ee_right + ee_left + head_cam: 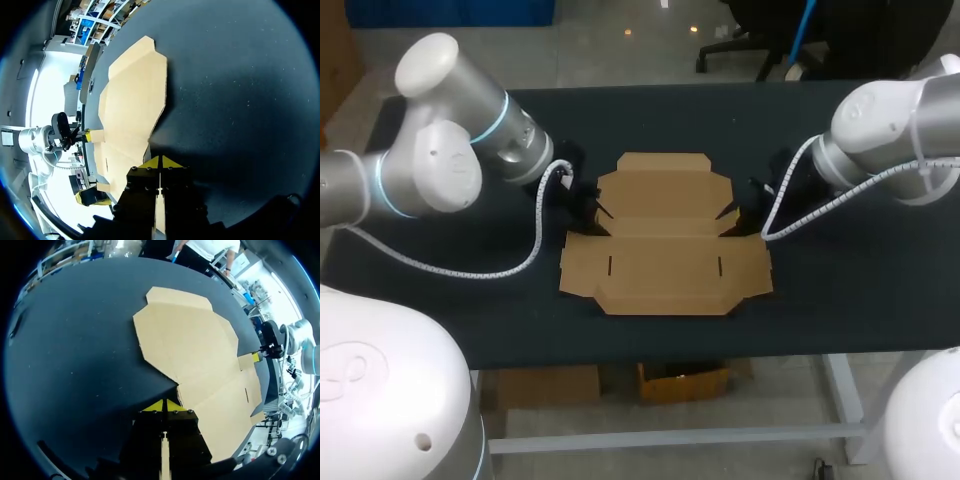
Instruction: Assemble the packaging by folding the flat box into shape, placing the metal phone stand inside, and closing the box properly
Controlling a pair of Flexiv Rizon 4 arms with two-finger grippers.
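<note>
At opposite sides of the flat box (665, 265), left fingers (156, 407) and right fingers (169, 163) are pinched closed; raising both sides evenly should keep creases straight.

Dark matte table (850, 290), softly lit.

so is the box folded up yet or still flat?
Flat: the box lies spread out on the table, with no walls standing in any view.
</note>
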